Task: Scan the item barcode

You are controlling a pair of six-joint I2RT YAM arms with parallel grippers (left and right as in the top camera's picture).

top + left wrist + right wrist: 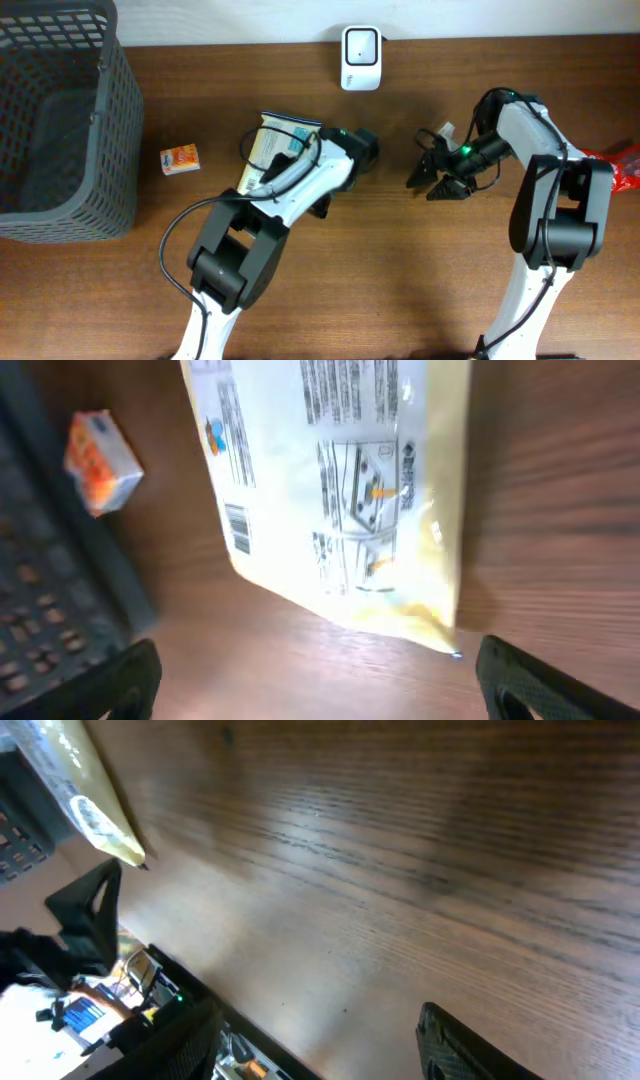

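Observation:
The item is a yellow-and-white pouch [272, 148] lying flat on the wooden table, left of centre. In the left wrist view the pouch [340, 490] shows its printed side, with a small barcode [237, 530] near its left edge. My left gripper [305, 160] is over the pouch's right side. Seen from the wrist, the left gripper [325, 695] is open, with bare table between its fingers and the pouch just ahead of them. A white scanner [360, 58] stands at the table's back edge. My right gripper [436, 182] hovers open and empty, as the right wrist view [320, 1050] confirms.
A dark grey mesh basket [60, 120] fills the far left. A small orange-and-white box [180, 158] lies between the basket and the pouch. Something red [625, 165] pokes in at the right edge. A corner of the pouch [85, 795] shows in the right wrist view.

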